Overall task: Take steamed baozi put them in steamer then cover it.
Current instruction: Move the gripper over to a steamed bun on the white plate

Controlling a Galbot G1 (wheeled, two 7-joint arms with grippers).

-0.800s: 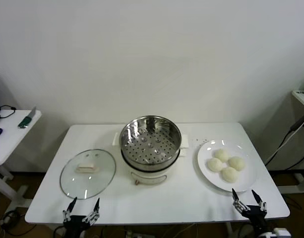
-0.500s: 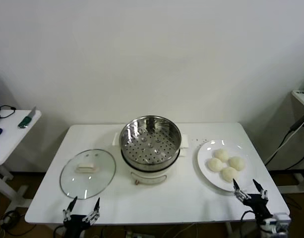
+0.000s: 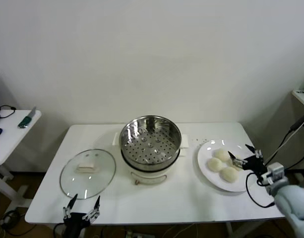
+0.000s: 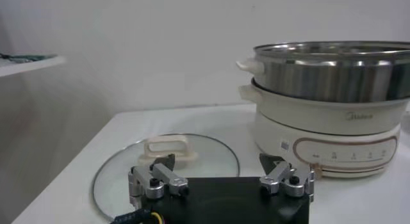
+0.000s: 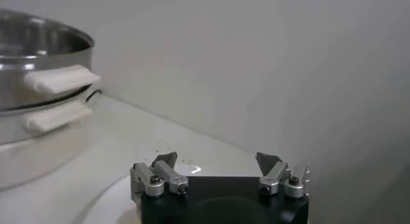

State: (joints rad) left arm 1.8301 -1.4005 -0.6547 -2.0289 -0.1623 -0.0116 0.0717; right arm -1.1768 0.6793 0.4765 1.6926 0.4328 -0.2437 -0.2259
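Observation:
Several cream-white steamed baozi point(image 3: 215, 164) lie on a white plate point(image 3: 205, 150) at the table's right. My right gripper point(image 3: 239, 152) hovers open well above the plate's right side, partly covering one bun. The shiny steel steamer point(image 3: 151, 140) sits empty on its white pot base point(image 4: 327, 139) at the table's middle. The glass cover point(image 3: 88, 172) lies flat to its left. My left gripper point(image 3: 85, 201) waits open at the front edge, just in front of the cover point(image 4: 192, 164). The right wrist view shows the steamer point(image 5: 38, 65) off to one side beyond my open right gripper point(image 5: 218, 158); no baozi show there.
The white table point(image 3: 186, 198) carries everything. A small side table point(image 3: 15, 130) with tools stands off to the left. A shelf point(image 3: 303, 96) and hanging cables point(image 3: 285, 144) are off to the right. A white wall rises behind the table.
My right gripper has risen from near the table's front edge and moved back over the plate of baozi. The left gripper has stayed put.

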